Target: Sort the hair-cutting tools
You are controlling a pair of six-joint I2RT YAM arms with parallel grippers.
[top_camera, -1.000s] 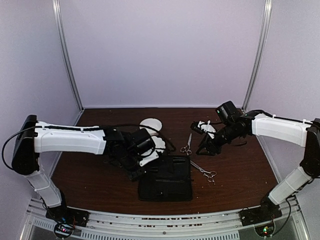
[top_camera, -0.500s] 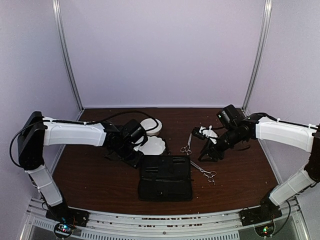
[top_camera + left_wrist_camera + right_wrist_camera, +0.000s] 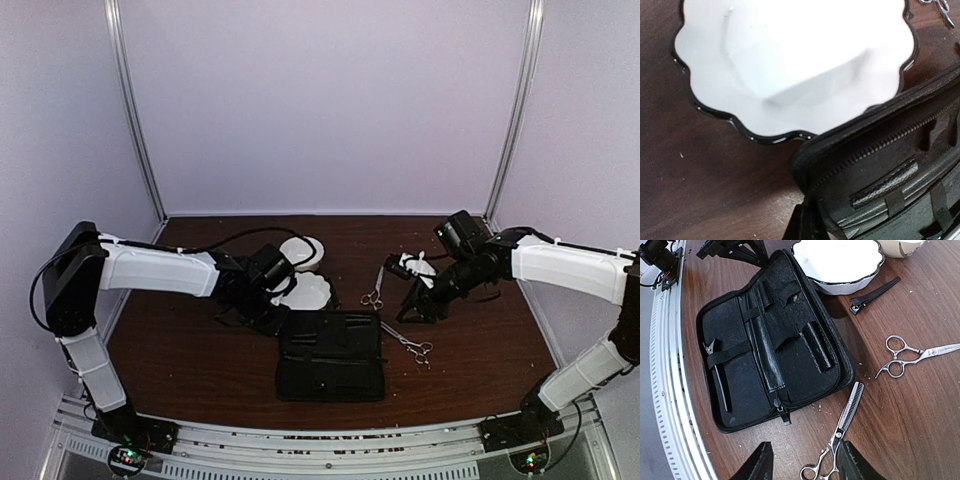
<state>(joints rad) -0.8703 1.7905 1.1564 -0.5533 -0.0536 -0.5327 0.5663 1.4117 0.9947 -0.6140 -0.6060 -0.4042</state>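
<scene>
Plain silver scissors (image 3: 912, 355) (image 3: 373, 290) lie on the table right of the open black case (image 3: 770, 350) (image 3: 330, 355). The toothed thinning scissors (image 3: 840, 435) (image 3: 408, 345) lie by the case's corner, their ring handles between the fingers of my open right gripper (image 3: 805, 467) (image 3: 412, 308), which hangs above them. One black clip (image 3: 875, 295) rests beside the scalloped white bowl (image 3: 837, 260). Another black clip (image 3: 717, 375) sits under a strap inside the case. My left gripper (image 3: 810, 222) (image 3: 268, 318) is shut, low at the case's far-left corner, next to the bowl (image 3: 790, 60).
A second white bowl (image 3: 300, 252) stands behind the scalloped one. The case's zipper pull (image 3: 782, 415) sticks out toward the table's right side. Metal frame posts flank the back corners.
The left arm has drawn back from over the case to its left corner, and its gripper has closed. The right arm dipped slightly toward the thinning scissors, then held still.
</scene>
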